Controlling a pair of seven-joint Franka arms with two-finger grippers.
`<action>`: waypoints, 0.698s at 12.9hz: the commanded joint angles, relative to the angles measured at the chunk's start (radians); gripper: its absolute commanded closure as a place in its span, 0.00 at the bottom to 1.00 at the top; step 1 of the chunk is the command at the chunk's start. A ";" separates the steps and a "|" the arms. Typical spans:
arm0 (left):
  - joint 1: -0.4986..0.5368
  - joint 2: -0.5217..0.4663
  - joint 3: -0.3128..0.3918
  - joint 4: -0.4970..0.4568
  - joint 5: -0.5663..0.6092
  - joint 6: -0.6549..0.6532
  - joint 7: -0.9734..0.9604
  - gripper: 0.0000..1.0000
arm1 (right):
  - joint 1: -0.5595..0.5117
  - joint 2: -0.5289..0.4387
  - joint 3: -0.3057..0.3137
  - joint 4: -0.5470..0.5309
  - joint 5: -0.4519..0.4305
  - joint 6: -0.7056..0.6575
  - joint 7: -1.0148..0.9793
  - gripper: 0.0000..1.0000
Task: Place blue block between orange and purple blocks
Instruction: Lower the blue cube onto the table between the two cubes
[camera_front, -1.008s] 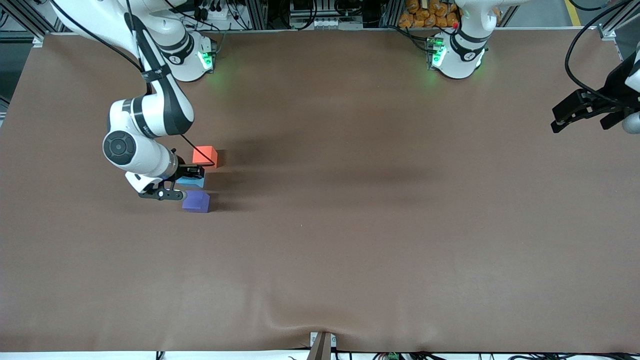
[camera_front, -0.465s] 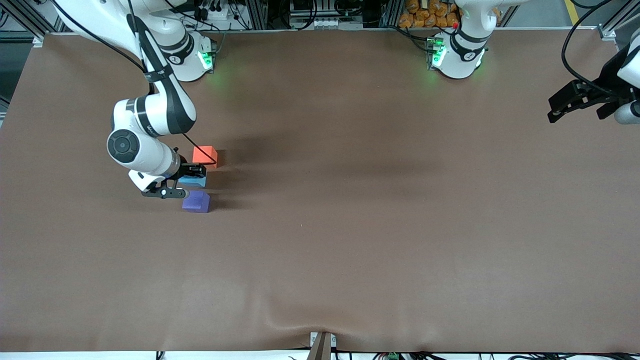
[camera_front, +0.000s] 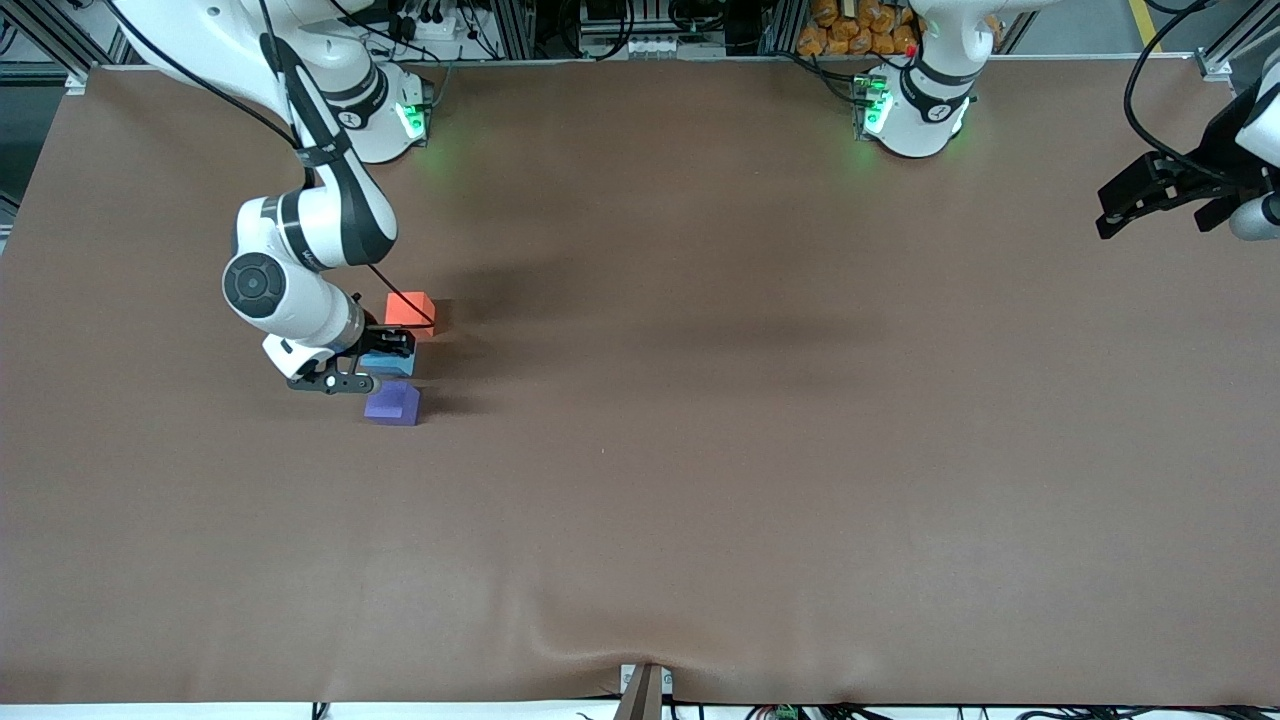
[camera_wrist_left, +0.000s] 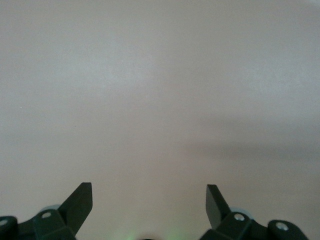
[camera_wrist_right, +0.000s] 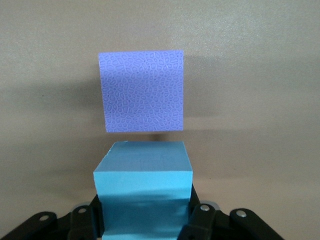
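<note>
The blue block (camera_front: 392, 365) sits between the orange block (camera_front: 410, 309) and the purple block (camera_front: 393, 403), in a row near the right arm's end of the table. My right gripper (camera_front: 374, 364) is shut on the blue block, low at the table. In the right wrist view the blue block (camera_wrist_right: 143, 180) fills the gap between my right gripper's (camera_wrist_right: 145, 222) fingers, with the purple block (camera_wrist_right: 142, 91) just past it. The orange block is out of that view. My left gripper (camera_front: 1108, 212) is open and empty, and the left arm waits at its end of the table; its wrist view shows the gripper (camera_wrist_left: 150, 192) over bare cloth.
A brown cloth (camera_front: 700, 450) covers the table, with a wrinkle at the edge nearest the front camera. The two arm bases with green lights stand along the table's edge by the robots.
The right arm's wrist has shifted slightly toward its base while its gripper stays at the blue block. The left gripper has moved a little toward the robots' edge.
</note>
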 joint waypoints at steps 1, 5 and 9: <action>0.003 -0.031 -0.005 -0.024 0.014 -0.005 0.019 0.00 | -0.008 -0.004 0.009 -0.028 -0.009 0.027 -0.010 0.81; 0.000 -0.031 -0.007 -0.026 0.014 -0.005 0.021 0.00 | -0.005 0.027 0.011 -0.049 -0.009 0.093 -0.008 0.80; 0.003 -0.030 -0.016 -0.024 0.015 -0.002 0.021 0.00 | 0.011 0.057 0.011 -0.049 -0.009 0.118 -0.008 0.78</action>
